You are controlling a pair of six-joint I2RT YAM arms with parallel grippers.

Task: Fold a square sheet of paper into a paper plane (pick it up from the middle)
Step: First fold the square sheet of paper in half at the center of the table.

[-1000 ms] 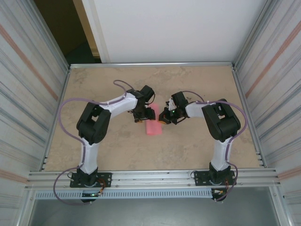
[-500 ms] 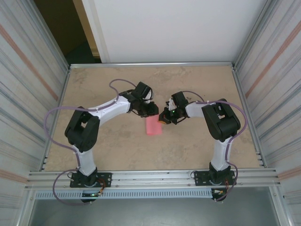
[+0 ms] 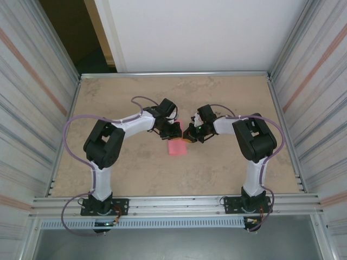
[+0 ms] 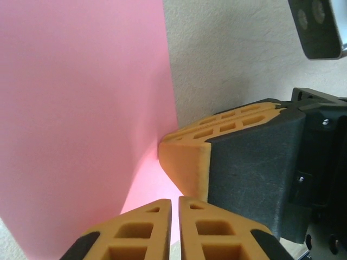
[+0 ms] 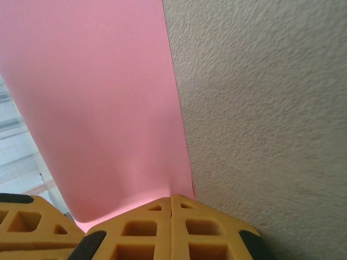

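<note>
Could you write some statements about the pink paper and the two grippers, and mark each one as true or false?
1. The right gripper is shut on an edge of the pink sheet of paper. True.
2. The left gripper stands wide open. False: its fingers are closed on the paper.
3. The paper is at the far left corner of the table. False: it is near the middle, by the grippers.
4. The two grippers are close together. True.
5. The paper is a slim dart with a sharp tip. False: in the top view it looks like a plain rectangle.
</note>
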